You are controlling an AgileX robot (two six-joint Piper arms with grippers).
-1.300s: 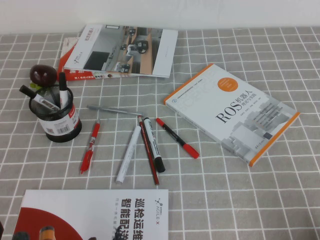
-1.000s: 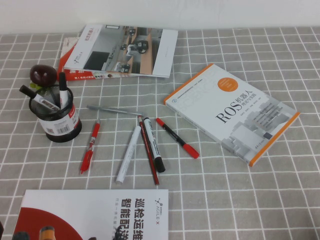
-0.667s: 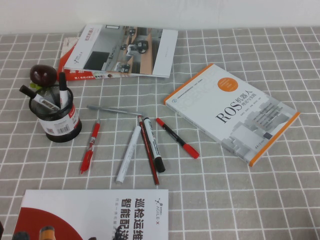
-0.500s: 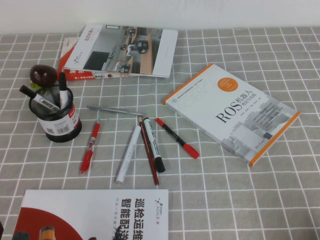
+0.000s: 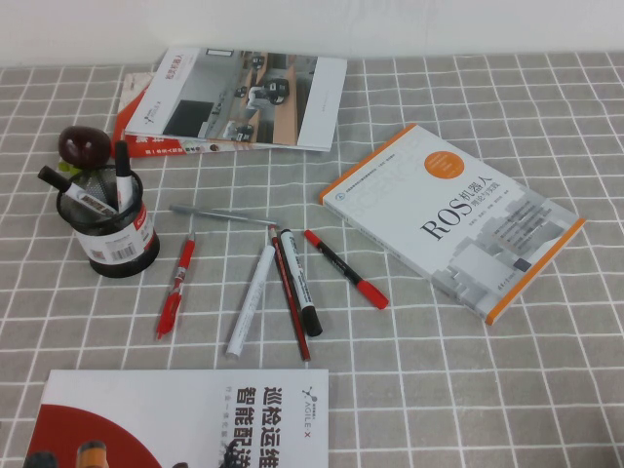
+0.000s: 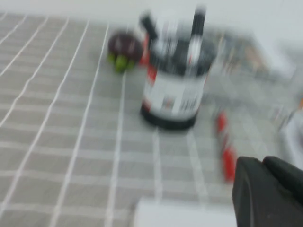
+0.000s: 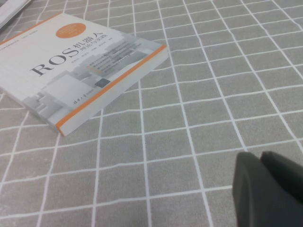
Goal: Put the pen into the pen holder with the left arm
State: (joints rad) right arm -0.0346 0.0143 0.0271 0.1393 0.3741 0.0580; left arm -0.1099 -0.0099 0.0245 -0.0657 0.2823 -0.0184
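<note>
The all-white pen [image 5: 251, 298] lies on the checked cloth among other pens, near the middle of the table. The black mesh pen holder [image 5: 115, 234] stands at the left with markers in it. It also shows in the left wrist view [image 6: 173, 94], blurred. My left gripper [image 6: 262, 163] is shut and empty, low over the near-left of the table, short of the holder. The white pen is blurred at the right edge of its view. My right gripper [image 7: 260, 158] is shut and empty over bare cloth at the right. Neither gripper shows in the high view.
Around the white pen lie a black-capped white marker [image 5: 300, 283], red pens [image 5: 175, 288] [image 5: 345, 269] and a grey pen [image 5: 224, 214]. An ROS book [image 5: 453, 216] lies at the right, magazines [image 5: 234, 97] at the back, a booklet [image 5: 185, 419] at the front. A dark red fruit [image 5: 85, 146] sits behind the holder.
Nothing on the table has visibly moved in the high view.
</note>
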